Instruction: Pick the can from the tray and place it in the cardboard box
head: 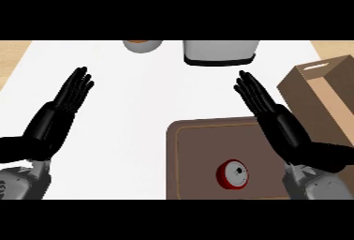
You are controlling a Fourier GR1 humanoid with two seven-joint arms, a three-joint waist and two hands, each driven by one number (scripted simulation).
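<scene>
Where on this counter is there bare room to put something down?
Widest bare patch: white counter between left hand and brown tray. Crowded on the right: right hand, red can on the tray, cardboard box.

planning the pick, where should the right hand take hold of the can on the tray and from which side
Probably round its side wall, coming from above. The can stands upright on the brown tray, its round top facing the head view, with bare tray all round it. The right hand, open, is above the tray's right edge, so fingers and thumb could curl round its sides.
</scene>
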